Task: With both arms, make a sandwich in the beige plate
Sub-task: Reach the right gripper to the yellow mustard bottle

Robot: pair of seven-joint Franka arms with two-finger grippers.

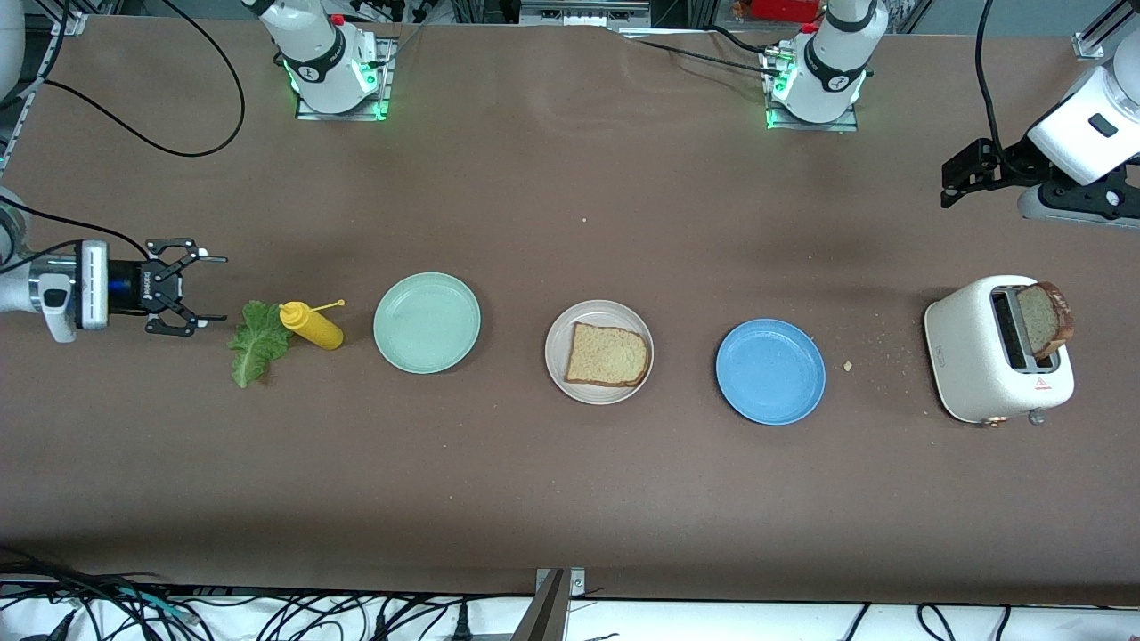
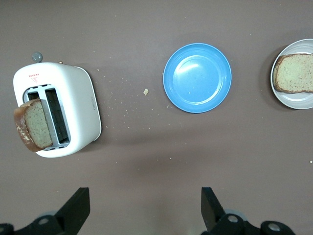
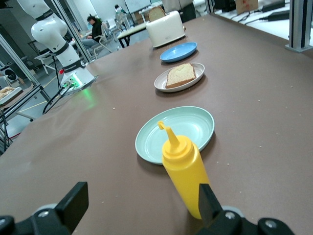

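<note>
Plainly the soft, crumbly slice of light-brown bread standing in the white toaster wants a gentle pinch by its exposed crust, as does the limp, ruffled green lettuce leaf at its edge, and both the left gripper and right gripper hang with fingers spread wide, holding nothing.

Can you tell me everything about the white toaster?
The toaster is creamy white with rounded corners and looks smooth and matte. It stands on the brown table at the left arm's end, beside the blue plate. It has two dark slots on top; one is empty, and a slice of brown bread sticks up out of the other, leaning a little. There is a small red mark on one end and a little grey knob. Crumbs lie on the table around it. Nothing else touches it.
</note>
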